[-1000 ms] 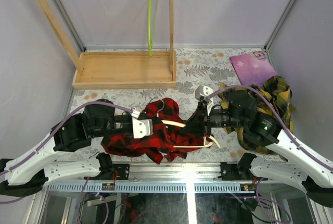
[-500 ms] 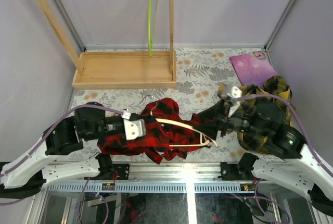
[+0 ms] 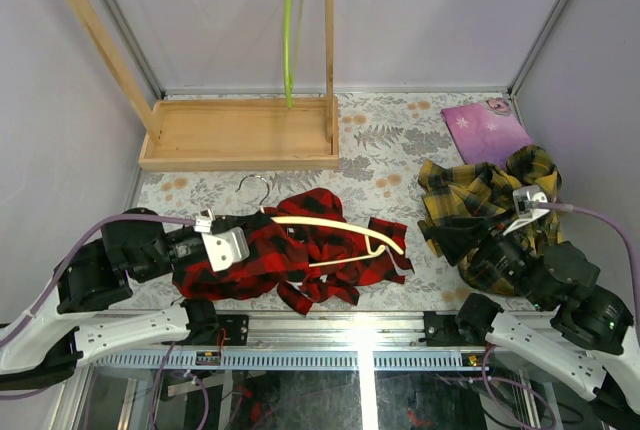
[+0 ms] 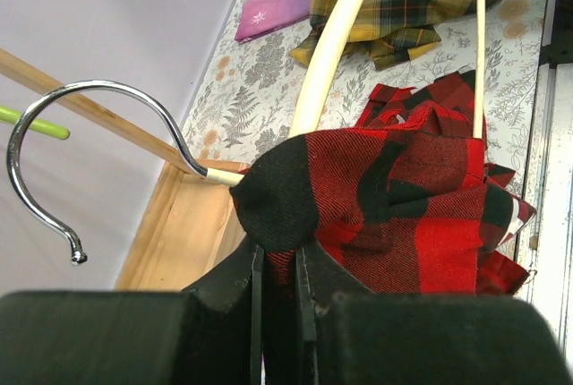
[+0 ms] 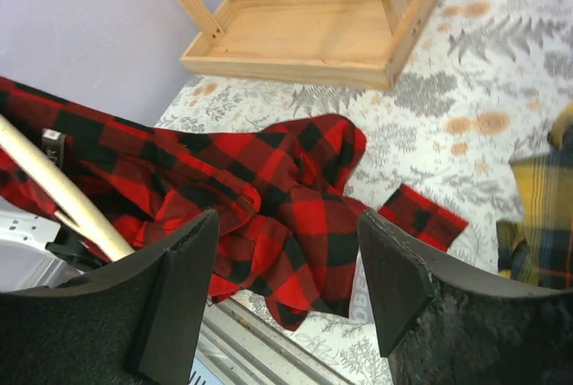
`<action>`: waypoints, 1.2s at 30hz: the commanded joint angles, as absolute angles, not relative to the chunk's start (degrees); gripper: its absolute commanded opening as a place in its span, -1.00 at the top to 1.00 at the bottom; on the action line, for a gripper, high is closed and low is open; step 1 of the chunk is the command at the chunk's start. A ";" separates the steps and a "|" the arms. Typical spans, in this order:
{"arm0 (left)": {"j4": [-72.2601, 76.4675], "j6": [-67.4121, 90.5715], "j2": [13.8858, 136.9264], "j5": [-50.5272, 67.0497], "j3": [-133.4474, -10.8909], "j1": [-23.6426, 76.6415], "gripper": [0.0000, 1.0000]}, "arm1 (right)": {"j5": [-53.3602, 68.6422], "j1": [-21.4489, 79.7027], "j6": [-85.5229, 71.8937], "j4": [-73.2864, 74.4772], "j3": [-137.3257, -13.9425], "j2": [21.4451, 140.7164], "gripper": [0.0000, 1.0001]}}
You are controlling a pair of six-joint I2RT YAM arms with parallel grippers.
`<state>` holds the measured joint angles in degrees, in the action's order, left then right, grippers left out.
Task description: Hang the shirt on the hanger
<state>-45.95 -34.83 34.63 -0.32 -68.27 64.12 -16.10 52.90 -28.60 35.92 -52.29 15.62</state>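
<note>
The red-and-black plaid shirt (image 3: 300, 255) lies bunched at the table's near middle, draped over the left half of the cream hanger (image 3: 345, 231). Its metal hook (image 3: 255, 186) sticks out toward the back. My left gripper (image 3: 225, 246) is shut on a fold of the shirt (image 4: 394, 206) where the cloth covers the hanger's neck, just beside the hook (image 4: 54, 134). The hanger's right arm (image 4: 331, 54) and thin lower bar (image 4: 479, 54) are bare. My right gripper (image 3: 448, 242) stands open and empty, apart from the shirt (image 5: 295, 197), to the right of it.
A yellow-and-dark plaid shirt (image 3: 490, 195) lies at the right, under my right arm. A purple flat packet (image 3: 485, 130) sits behind it. A wooden rack (image 3: 240, 135) stands at the back left with a lime-green hanger (image 3: 290, 30) on it. A metal rail (image 3: 330, 355) runs along the near edge.
My right gripper opened, let go of the shirt's and hanger's right end, and drew back to the right. My left gripper pulled shirt and hanger leftward, still shut.
</note>
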 commanded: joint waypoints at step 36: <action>-39.57 -41.72 35.41 2.27 -67.32 64.27 1.00 | -6.76 52.92 -81.46 -19.47 -12.48 30.33 -0.11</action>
